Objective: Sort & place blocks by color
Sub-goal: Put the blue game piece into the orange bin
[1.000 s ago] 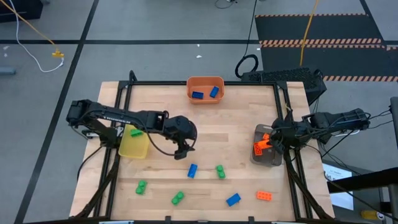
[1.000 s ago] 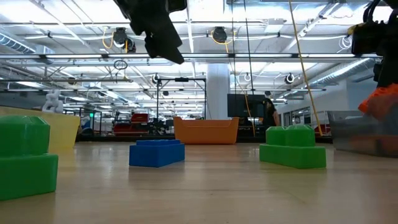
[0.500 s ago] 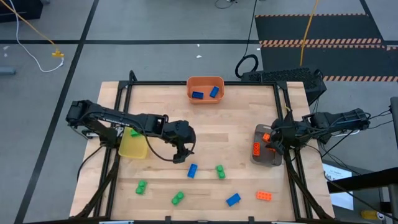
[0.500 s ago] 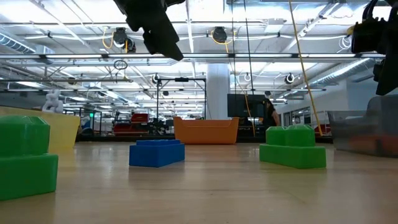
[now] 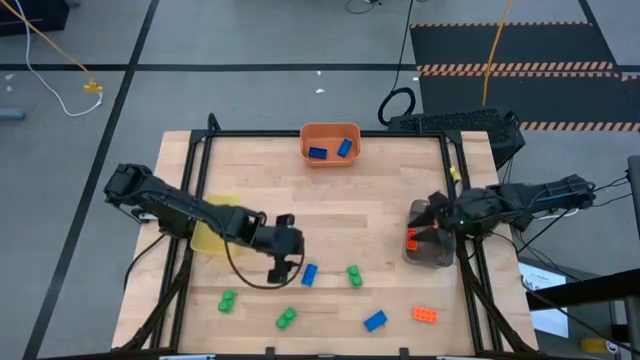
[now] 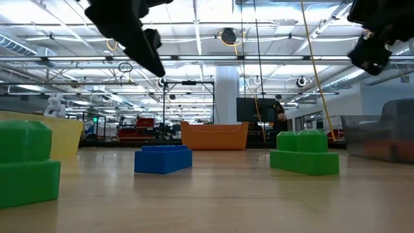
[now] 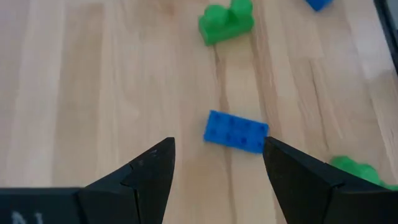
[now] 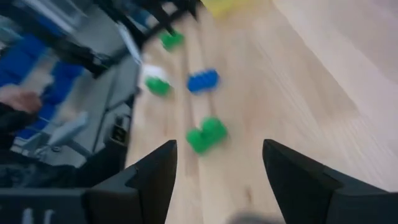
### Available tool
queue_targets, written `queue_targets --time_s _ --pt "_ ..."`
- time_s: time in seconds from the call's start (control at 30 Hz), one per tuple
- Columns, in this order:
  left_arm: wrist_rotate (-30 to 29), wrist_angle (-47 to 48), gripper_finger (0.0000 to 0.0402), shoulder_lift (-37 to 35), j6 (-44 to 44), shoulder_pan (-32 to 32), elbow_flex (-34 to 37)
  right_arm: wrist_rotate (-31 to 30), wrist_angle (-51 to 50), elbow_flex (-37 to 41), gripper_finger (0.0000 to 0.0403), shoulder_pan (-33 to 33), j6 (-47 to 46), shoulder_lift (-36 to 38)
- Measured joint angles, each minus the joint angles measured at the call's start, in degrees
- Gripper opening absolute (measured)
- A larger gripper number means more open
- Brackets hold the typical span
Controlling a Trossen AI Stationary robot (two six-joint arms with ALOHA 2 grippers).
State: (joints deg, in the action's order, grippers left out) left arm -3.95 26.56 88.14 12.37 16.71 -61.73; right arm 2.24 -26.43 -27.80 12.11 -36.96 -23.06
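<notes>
My left gripper [image 5: 283, 262] [image 7: 217, 174] is open and hovers above the table, just left of a blue block [image 5: 309, 274] [image 7: 236, 132] that lies flat on the wood ahead of its fingers. A green block [image 5: 354, 275] lies right of the blue one. Two more green blocks [image 5: 227, 300] [image 5: 286, 318], a second blue block [image 5: 375, 320] and an orange block [image 5: 425, 314] lie near the near edge. My right gripper [image 5: 437, 214] [image 8: 217, 180] is open and empty above the grey bin [image 5: 432, 250], where an orange block [image 5: 412, 238] lies.
The orange bin [image 5: 330, 143] at the far edge holds two blue blocks [image 5: 317, 152] [image 5: 344, 148]. My left arm crosses the yellow bin [image 5: 213, 230] at the left side. A black frame [image 5: 460, 200] runs round the table. Bare wood [image 5: 350, 205] lies in the middle.
My left gripper has moved toward the near edge and down, closing in on the loose blue block. The orange block that was at my right gripper's fingers above the grey bin has dropped into the bin, and that gripper has tipped upward.
</notes>
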Motion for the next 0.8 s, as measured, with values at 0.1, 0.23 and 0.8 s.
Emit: queue_targets --time_s 0.1,0.23,0.8 --pt "-3.7 -0.7 0.0244 0.0 8.9 0.4 0.0 0.8 10.2 3.8 0.0227 0.0 3.4 -1.0" --pt "-3.7 -2.9 0.0244 0.0 17.0 -0.2 0.0 -1.0 19.6 8.7 0.0227 0.0 9.5 -3.8" --pt "-0.2 -3.8 0.0244 7.6 33.5 -1.9 -8.0 -18.7 36.1 13.0 0.0302 -0.1 41.8 -11.9"
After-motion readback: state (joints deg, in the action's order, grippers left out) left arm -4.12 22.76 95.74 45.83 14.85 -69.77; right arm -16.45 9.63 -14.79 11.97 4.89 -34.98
